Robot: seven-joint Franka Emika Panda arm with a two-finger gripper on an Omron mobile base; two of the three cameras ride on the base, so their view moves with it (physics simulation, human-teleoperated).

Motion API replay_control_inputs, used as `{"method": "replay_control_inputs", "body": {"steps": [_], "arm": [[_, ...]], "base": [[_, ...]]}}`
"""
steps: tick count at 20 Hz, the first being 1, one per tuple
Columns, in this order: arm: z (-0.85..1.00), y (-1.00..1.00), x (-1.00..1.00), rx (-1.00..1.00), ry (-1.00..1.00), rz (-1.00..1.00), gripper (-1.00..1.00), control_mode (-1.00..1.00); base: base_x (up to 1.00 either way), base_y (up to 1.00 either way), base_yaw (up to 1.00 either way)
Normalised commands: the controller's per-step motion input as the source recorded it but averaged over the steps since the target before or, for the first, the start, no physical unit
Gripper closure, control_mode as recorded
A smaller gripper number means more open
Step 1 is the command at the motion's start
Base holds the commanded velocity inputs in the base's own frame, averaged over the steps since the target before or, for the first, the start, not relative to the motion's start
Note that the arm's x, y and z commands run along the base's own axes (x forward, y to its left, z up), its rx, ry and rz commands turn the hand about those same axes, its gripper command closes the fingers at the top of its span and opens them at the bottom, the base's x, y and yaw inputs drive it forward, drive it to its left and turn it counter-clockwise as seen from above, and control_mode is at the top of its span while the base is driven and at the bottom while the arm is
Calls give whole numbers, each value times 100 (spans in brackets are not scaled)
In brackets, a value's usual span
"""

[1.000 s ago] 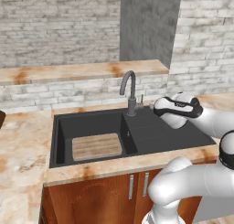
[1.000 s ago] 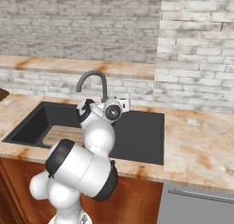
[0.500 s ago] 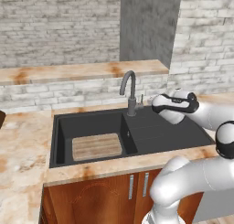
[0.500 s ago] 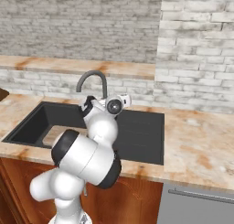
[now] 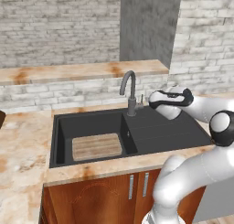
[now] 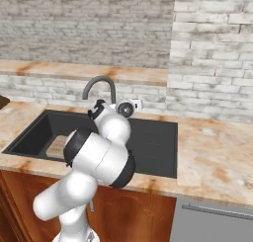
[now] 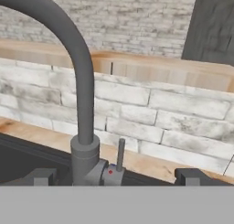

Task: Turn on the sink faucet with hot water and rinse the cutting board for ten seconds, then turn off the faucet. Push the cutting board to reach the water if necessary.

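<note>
The sink faucet [image 5: 130, 91] is a dark grey gooseneck at the back of the black sink [image 5: 160, 131]. Its small side lever [image 7: 120, 153] stands upright just right of the base, with a red dot below it. No water runs from the spout. The wooden cutting board [image 5: 97, 146] lies flat in the deep left basin; one corner of it also shows past the arm [image 6: 58, 146]. My gripper [image 7: 116, 177] is open and empty, its fingertips [image 7: 41, 176] set wide on either side of the lever, a little short of it. It hovers over the flat right section [image 5: 150, 101].
A marbled beige counter [image 5: 23, 145] surrounds the sink, with a raised ledge [image 5: 68, 72] and a brick wall behind it. A grey column [image 5: 146, 26] rises behind the faucet. Wooden cabinet doors [image 5: 114, 195] lie under the counter's front edge.
My hand has slid a little left and up toward the faucet's lever while staying open. Faucet and cutting board have not moved.
</note>
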Motion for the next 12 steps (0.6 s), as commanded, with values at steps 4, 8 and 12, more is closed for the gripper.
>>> {"method": "replay_control_inputs", "body": {"steps": [4,8,12], "arm": [[-22,-6,16,1,0,0,-100,-100],[-23,-10,11,2,0,0,-100,-100],[-27,-12,10,3,0,0,-100,-100]], "base": [[0,0,0],[0,0,0],[0,0,0]]}}
